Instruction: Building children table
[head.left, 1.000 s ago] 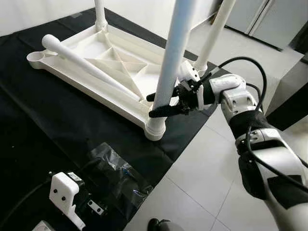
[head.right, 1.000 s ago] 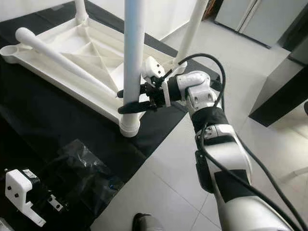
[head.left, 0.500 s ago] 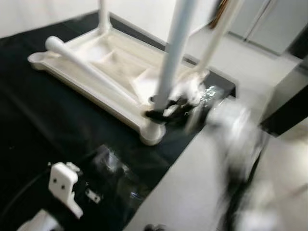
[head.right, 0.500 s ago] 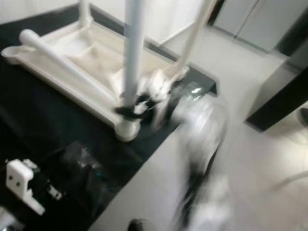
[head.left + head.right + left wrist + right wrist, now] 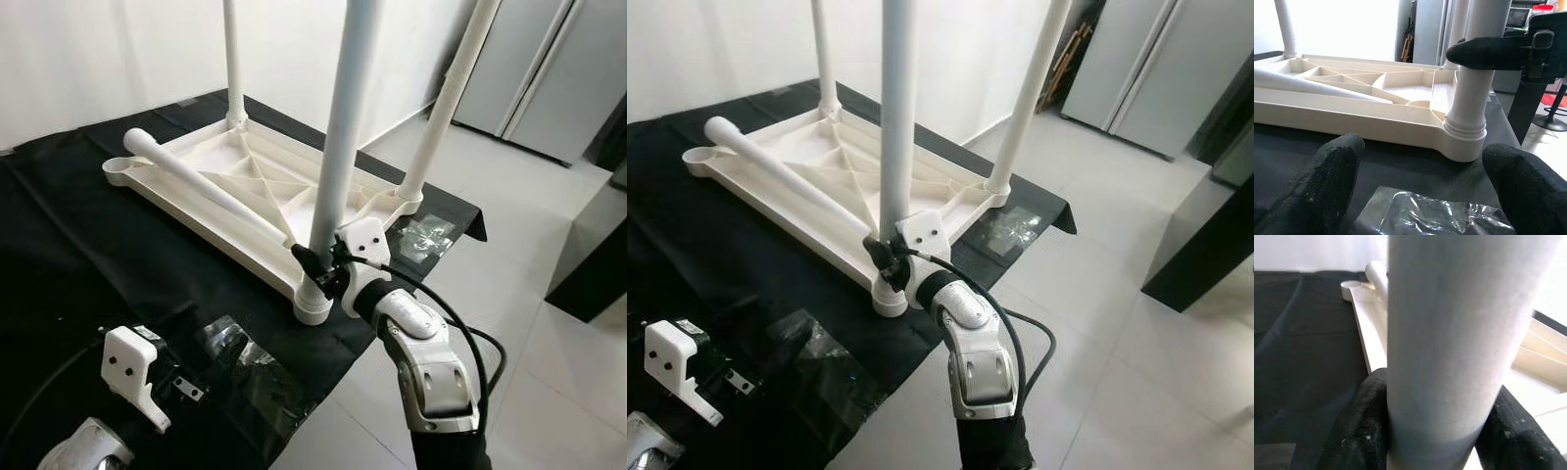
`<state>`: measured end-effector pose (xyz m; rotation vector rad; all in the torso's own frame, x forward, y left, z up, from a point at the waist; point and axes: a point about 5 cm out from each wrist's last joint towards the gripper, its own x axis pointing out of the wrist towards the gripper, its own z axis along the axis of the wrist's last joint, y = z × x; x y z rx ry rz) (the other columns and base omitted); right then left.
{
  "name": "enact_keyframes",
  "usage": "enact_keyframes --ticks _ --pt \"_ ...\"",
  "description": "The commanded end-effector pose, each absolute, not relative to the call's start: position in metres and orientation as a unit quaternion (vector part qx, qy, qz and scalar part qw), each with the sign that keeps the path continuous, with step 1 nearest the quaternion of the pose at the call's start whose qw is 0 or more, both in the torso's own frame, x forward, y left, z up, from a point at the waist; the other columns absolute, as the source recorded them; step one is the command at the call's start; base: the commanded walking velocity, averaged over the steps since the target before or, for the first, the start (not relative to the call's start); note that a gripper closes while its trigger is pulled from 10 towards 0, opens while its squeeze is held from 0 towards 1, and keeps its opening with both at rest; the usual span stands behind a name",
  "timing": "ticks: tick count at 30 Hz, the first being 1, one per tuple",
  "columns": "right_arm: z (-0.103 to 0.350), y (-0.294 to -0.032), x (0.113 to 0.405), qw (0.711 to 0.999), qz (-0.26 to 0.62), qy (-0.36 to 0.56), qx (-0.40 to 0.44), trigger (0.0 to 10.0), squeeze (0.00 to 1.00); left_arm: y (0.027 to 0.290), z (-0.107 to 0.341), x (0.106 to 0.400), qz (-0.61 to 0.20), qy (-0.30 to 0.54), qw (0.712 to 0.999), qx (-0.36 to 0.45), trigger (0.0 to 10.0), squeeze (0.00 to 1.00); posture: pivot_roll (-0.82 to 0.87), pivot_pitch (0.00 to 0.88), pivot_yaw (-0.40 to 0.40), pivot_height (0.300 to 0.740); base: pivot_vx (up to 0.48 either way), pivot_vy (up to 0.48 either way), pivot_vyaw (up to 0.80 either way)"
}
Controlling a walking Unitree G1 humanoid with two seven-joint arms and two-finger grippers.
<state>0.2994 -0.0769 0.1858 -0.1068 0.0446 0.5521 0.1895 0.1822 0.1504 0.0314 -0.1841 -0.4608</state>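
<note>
A white plastic table top [image 5: 201,217] lies upside down on a black cloth. Three white legs stand upright in its corner sockets. A fourth leg [image 5: 196,183] lies loose across it, beside an empty socket [image 5: 120,169]. My right gripper [image 5: 318,270] is shut on the near leg [image 5: 343,127] just above its socket; in the right wrist view the black fingers [image 5: 1359,426] press both sides of that leg [image 5: 1444,333]. My left gripper [image 5: 1425,191] hovers low over the cloth, open, with nothing between its fingers [image 5: 1327,181], facing the near leg's base [image 5: 1465,132].
Crumpled clear plastic bags lie on the cloth [image 5: 59,255] near my left gripper [image 5: 245,364] and by the far right corner [image 5: 426,235]. The cloth ends at pale floor tiles on the right. A dark cabinet [image 5: 593,259] stands at the right; grey doors [image 5: 549,69] lie behind.
The whole view has pulled back and up. My right forearm now comes from below instead of from the right, and its gripper holds the near leg closer to the socket.
</note>
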Motion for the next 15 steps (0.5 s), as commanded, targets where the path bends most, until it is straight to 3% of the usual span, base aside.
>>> enact_keyframes --ticks 1,3,4,8,10,11,12,14,15 --pt "0.174 -0.072 0.303 0.952 0.293 0.076 -0.047 10.0 1.00 0.182 0.147 0.190 -0.234 -0.085 0.968 0.011 10.0 0.00 -0.05 0.114 -0.131 0.740 0.000 0.000 0.00" --pt "0.184 -0.071 0.313 0.938 0.341 0.053 -0.044 10.0 1.00 0.181 0.148 0.190 -0.236 -0.086 0.968 0.011 10.0 0.00 -0.05 0.120 -0.133 0.740 0.000 0.000 0.00" --pt "0.195 -0.072 0.322 0.917 0.395 0.024 -0.051 10.0 1.00 0.181 0.148 0.190 -0.237 -0.087 0.968 0.011 10.0 0.00 -0.05 0.123 -0.134 0.740 0.000 0.000 0.00" --pt "0.208 -0.074 0.330 0.891 0.450 -0.007 -0.062 10.0 1.00 0.180 0.148 0.189 -0.237 -0.088 0.967 0.010 10.0 0.00 -0.05 0.127 -0.135 0.740 0.000 0.000 0.00" --pt "0.219 -0.083 0.335 0.827 0.550 -0.021 -0.112 10.0 1.00 0.178 0.149 0.187 -0.236 -0.089 0.968 0.009 10.0 0.00 -0.03 0.145 -0.145 0.740 0.000 0.000 0.00" --pt "0.219 -0.083 0.335 0.827 0.550 -0.021 -0.112 10.0 1.00 0.178 0.149 0.187 -0.236 -0.089 0.968 0.009 10.0 0.00 -0.03 0.145 -0.145 0.740 0.000 0.000 0.00" --pt "0.225 -0.089 0.342 0.804 0.576 -0.027 -0.146 10.0 0.93 0.177 0.150 0.185 -0.236 -0.089 0.968 0.009 10.0 0.00 -0.02 0.154 -0.146 0.740 0.000 0.000 0.00" --pt "0.229 -0.093 0.347 0.790 0.588 -0.030 -0.168 10.0 0.93 0.176 0.150 0.184 -0.236 -0.089 0.968 0.009 10.0 0.00 -0.02 0.157 -0.147 0.740 0.000 0.000 0.00" --pt "0.233 -0.096 0.353 0.781 0.600 -0.024 -0.170 10.0 0.00 0.175 0.151 0.182 -0.236 -0.089 0.968 0.009 10.0 0.00 -0.01 0.168 -0.150 0.740 0.000 0.000 0.00"
